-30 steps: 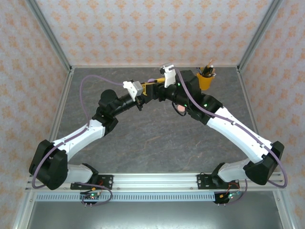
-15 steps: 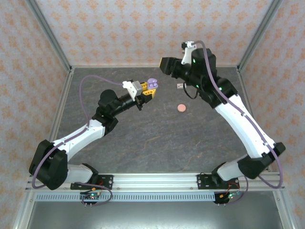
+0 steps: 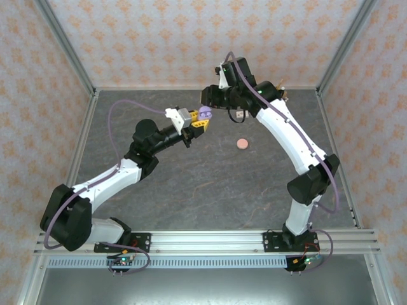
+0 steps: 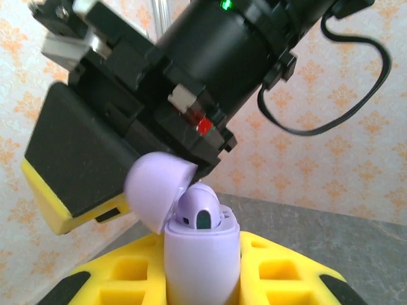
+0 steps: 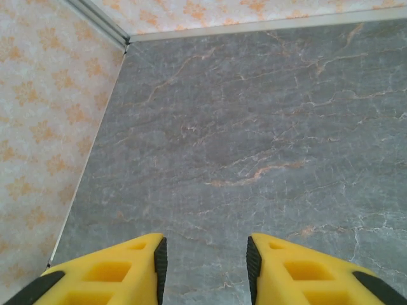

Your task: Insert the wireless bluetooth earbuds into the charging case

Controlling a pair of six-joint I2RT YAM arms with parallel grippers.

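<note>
I judge the lilac half well along. The charging case (image 4: pixel 202 260) stands upright with its lid hinged open, clamped in my left pincer (image 3: pixel 199 122) above the back of the desk (image 3: pixel 191 184). One lilac earbud (image 4: pixel 198 213) sits in its well, though I cannot tell whether its twin is beside it. My right pincer (image 5: pixel 206 257) hangs close by the case, jaws parted and empty, while a small round pink case (image 3: pixel 241 144) lies on the desk well apart, so I reckon the pink pair is left to do.
</note>
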